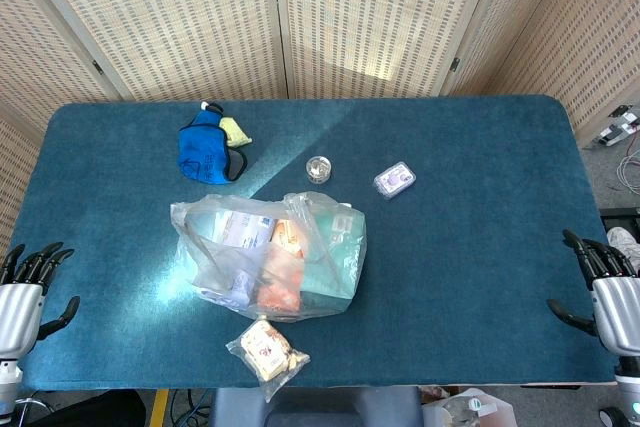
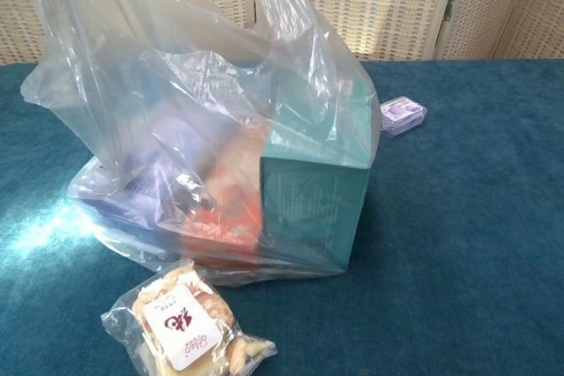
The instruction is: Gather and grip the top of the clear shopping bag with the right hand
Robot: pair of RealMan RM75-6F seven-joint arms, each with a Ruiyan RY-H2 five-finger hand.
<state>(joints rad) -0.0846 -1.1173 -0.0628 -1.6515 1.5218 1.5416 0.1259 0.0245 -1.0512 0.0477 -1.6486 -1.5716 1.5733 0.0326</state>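
A clear shopping bag [image 1: 275, 255] stands in the middle of the blue table, filled with a teal box [image 2: 313, 191], orange packs and white cartons. Its loose handles [image 2: 159, 15] stick up at the top, unheld. My right hand [image 1: 605, 287] is held above the table's right edge, far from the bag, fingers apart and empty. At the left edge my left hand [image 1: 28, 292] is likewise open and empty. Neither hand shows in the chest view.
A snack packet [image 1: 268, 351] lies just in front of the bag near the front edge. Behind the bag are a blue pouch [image 1: 207, 152], a small round clear jar [image 1: 318, 168] and a small purple-labelled box [image 1: 394, 180]. Folding screens stand behind the table.
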